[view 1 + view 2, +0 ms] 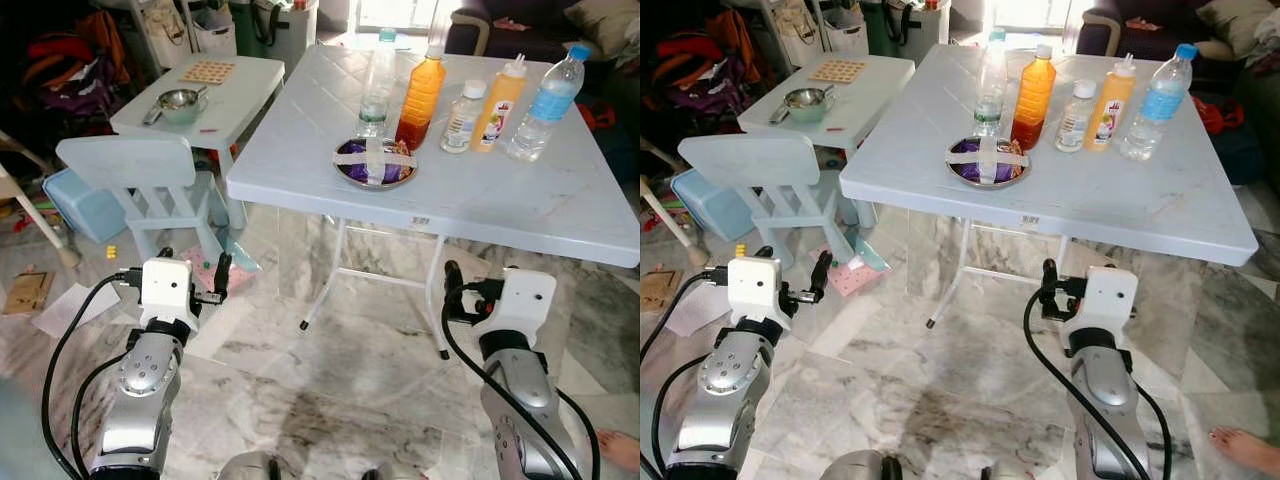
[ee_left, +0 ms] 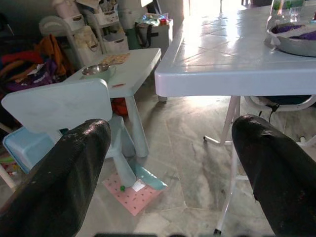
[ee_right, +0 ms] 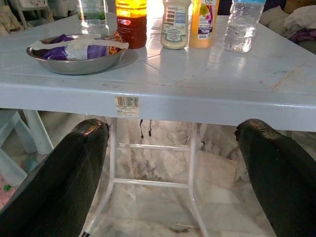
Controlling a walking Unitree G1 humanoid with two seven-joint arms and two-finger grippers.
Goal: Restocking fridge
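Observation:
On the pale blue folding table (image 1: pixel 480 205) stand a clear water bottle (image 1: pixel 377 85), an orange juice bottle (image 1: pixel 421 98), a small white-capped bottle (image 1: pixel 463 118), an orange squeeze bottle (image 1: pixel 500 105) and a blue-capped water bottle (image 1: pixel 545 103). In front of them sits a metal bowl (image 1: pixel 375 163) of purple packets, taped across. My left gripper (image 1: pixel 193 265) is low, left of the table, open and empty (image 2: pixel 168 177). My right gripper (image 3: pixel 168 173) hangs open below the table's near edge, aimed at the edge and the legs under it.
A small white children's table (image 1: pixel 250 100) carries a steel bowl (image 1: pixel 181 102) and a waffle-patterned board (image 1: pixel 208 71). A pale blue child's chair (image 1: pixel 140 175) stands before my left arm, with a pink mat (image 2: pixel 131 195) under it. A person's foot (image 1: pixel 620 450) is at lower right.

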